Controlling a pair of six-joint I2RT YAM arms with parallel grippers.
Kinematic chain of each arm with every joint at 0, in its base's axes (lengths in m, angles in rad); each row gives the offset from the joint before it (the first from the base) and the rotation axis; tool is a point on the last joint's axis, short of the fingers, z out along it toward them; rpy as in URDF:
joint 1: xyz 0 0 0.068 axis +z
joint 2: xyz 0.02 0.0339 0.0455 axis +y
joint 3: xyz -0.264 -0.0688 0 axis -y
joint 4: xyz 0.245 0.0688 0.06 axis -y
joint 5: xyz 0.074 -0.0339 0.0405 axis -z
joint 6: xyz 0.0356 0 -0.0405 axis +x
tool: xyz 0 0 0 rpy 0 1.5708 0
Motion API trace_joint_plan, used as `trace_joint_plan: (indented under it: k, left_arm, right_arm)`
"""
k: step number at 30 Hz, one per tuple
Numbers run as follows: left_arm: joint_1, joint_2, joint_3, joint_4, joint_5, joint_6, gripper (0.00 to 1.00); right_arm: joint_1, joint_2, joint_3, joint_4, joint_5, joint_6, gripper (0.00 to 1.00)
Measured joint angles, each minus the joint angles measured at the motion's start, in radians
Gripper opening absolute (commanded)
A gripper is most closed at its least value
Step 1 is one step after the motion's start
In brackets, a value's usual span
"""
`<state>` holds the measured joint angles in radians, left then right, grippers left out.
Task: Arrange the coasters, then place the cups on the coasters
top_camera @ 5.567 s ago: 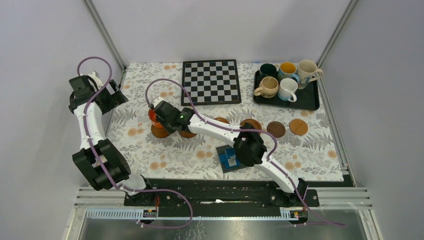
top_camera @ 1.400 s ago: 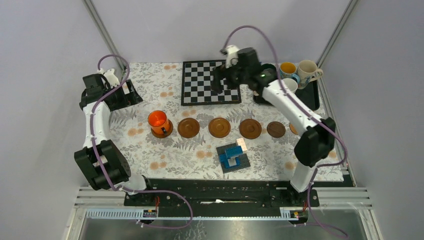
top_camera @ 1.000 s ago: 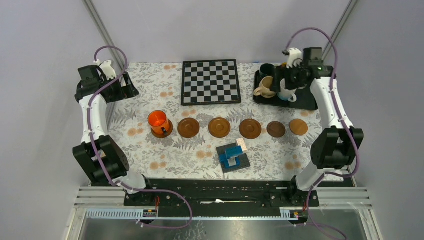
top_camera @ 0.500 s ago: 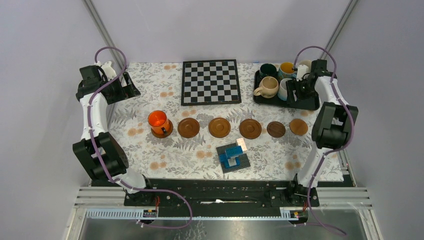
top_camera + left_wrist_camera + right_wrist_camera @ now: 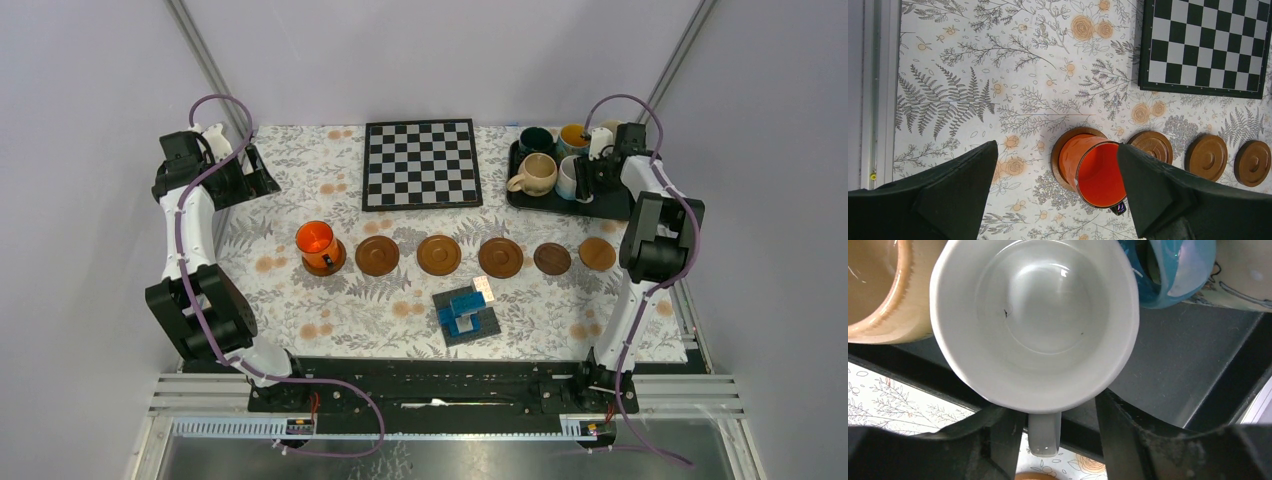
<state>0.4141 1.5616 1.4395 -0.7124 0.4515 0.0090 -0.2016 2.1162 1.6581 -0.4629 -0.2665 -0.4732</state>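
Six brown coasters lie in a row across the cloth; the leftmost coaster (image 5: 322, 264) (image 5: 1063, 150) carries the orange cup (image 5: 318, 243) (image 5: 1095, 172). The other coasters (image 5: 438, 254) (image 5: 1206, 157) are bare. On the black tray (image 5: 610, 205) (image 5: 1168, 375) stand the dark green cup (image 5: 536, 141), blue cup (image 5: 575, 137) (image 5: 1173, 270), beige cup (image 5: 535, 174) (image 5: 878, 290), patterned cream cup (image 5: 1243, 275) and white cup (image 5: 570, 178) (image 5: 1035, 315). My right gripper (image 5: 590, 175) (image 5: 1058, 425) straddles the white cup's handle (image 5: 1043, 432), jaws partly closed with a gap still showing on one side. My left gripper (image 5: 255, 175) (image 5: 1057, 145) hangs wide open, high over the cloth's left edge.
A chessboard (image 5: 421, 163) (image 5: 1208, 45) lies at the back middle. A small blue block assembly (image 5: 465, 315) sits on a dark plate near the front. The cups on the tray stand close together, almost touching.
My right arm swung to the tray's right side and came down at the white cup; its jaws have opened and are now closing round the handle. The left arm has moved slightly to the right.
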Motion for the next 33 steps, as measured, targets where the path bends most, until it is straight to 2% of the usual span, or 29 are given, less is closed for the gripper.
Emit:
trace_joint_plan:
  k: [8, 15, 24, 33]
  left_arm:
    - [0.0, 0.005, 0.003, -0.002, -0.011, -0.002, 0.99]
    - [0.0, 0.011, 0.006, -0.002, -0.014, -0.002, 0.99]
    - [0.0, 0.011, 0.006, -0.001, -0.006, -0.002, 0.99]
    - [0.0, 0.011, 0.006, 0.002, 0.002, -0.002, 0.99]
  right_arm:
    - [0.009, 0.002, -0.036, 0.046, -0.032, 0.003, 0.32]
    - [0.009, -0.008, -0.058, 0.066, -0.032, -0.003, 0.0]
    - [0.01, -0.121, -0.156, 0.047, -0.024, 0.027, 0.0]
    - [0.053, -0.267, -0.105, 0.013, -0.026, 0.123, 0.0]
